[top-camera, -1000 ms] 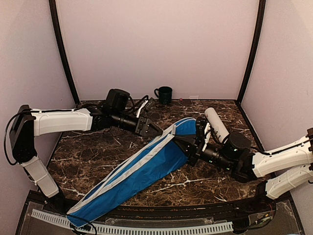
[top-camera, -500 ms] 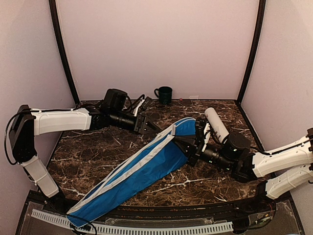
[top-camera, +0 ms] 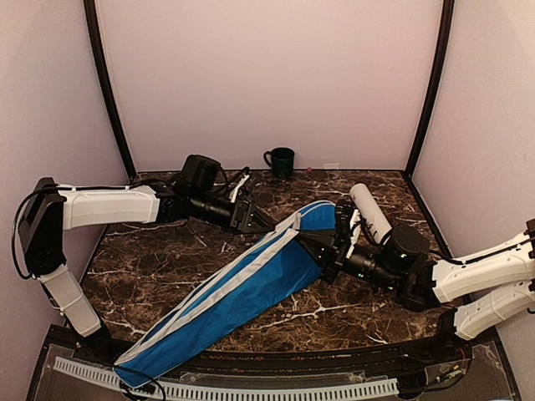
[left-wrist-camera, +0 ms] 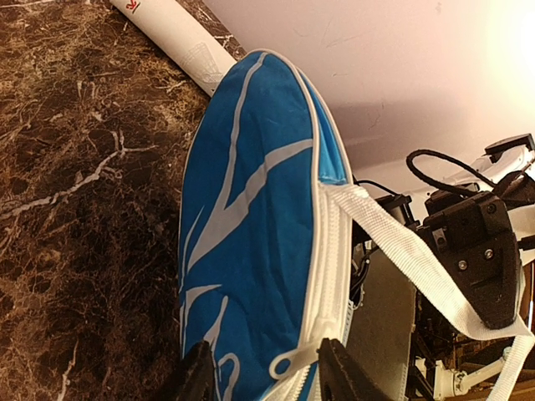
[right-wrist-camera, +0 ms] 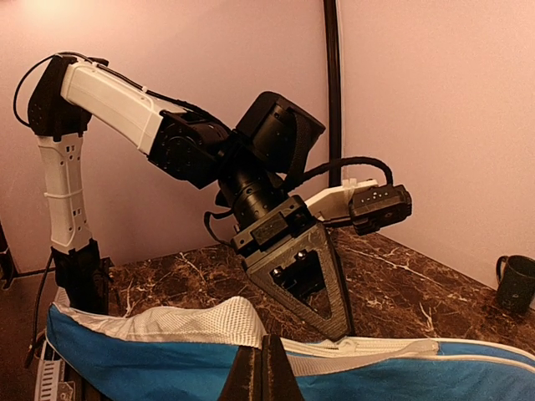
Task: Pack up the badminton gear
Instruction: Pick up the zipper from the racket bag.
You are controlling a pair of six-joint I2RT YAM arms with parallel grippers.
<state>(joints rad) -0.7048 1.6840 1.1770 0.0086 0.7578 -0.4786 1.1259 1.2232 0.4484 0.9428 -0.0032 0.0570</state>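
Dark marble table (top-camera: 167, 259) carries the blue racket cover (top-camera: 251, 288) lying diagonally, the white tube (top-camera: 369, 210) just beside its head. We see the left gripper (left-wrist-camera: 267, 376) spread apart at the zipper (left-wrist-camera: 330, 276) and the right gripper (right-wrist-camera: 261, 368) clenched on the cover's rim. With no rackets showing, we judge packing nearly done; the tube lies outside.

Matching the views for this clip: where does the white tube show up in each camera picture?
Top external: the white tube lies right of centre, just behind the right arm, angled toward the back wall.
Left wrist: the white tube is at the top edge, left of centre, its near end hidden behind the cover.
Right wrist: not in it.
Shared landmark: the blue cover, which shows in all three.
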